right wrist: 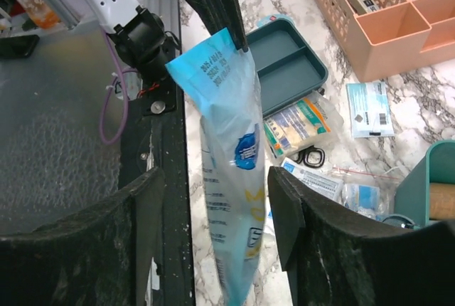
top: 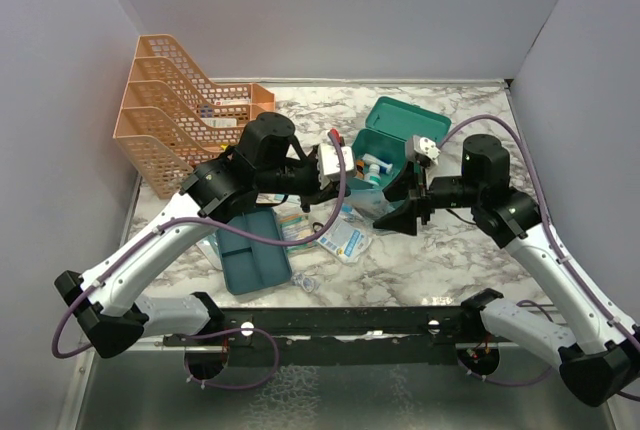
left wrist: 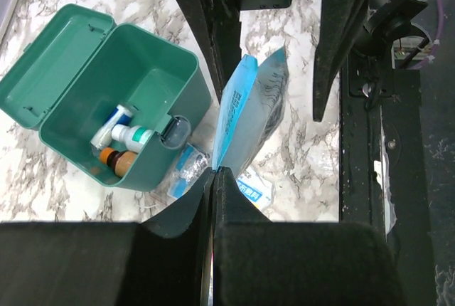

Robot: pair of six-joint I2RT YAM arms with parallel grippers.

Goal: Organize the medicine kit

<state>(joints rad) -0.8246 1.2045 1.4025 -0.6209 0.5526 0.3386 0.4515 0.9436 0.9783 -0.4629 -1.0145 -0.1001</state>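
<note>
The medicine kit point(left wrist: 135, 99) is a teal box with its lid open, on the marble table; it holds a white spray bottle point(left wrist: 128, 135) and a brown bottle point(left wrist: 117, 160). It also shows in the top view point(top: 392, 135). My left gripper point(left wrist: 215, 172) is shut on the top edge of a light blue plastic packet point(left wrist: 252, 107), held in the air beside the kit. My right gripper point(right wrist: 217, 185) is open, its fingers point(right wrist: 138, 213) on either side of the hanging packet point(right wrist: 231, 149) without touching it.
A flat teal divided tray point(right wrist: 288, 50) and an orange mesh rack point(right wrist: 384, 14) stand to the left. Loose packets point(right wrist: 302, 121), small scissors point(right wrist: 307, 156) and sachets point(right wrist: 370, 110) lie on the table between tray and kit. The black base rail point(top: 330, 322) runs along the near edge.
</note>
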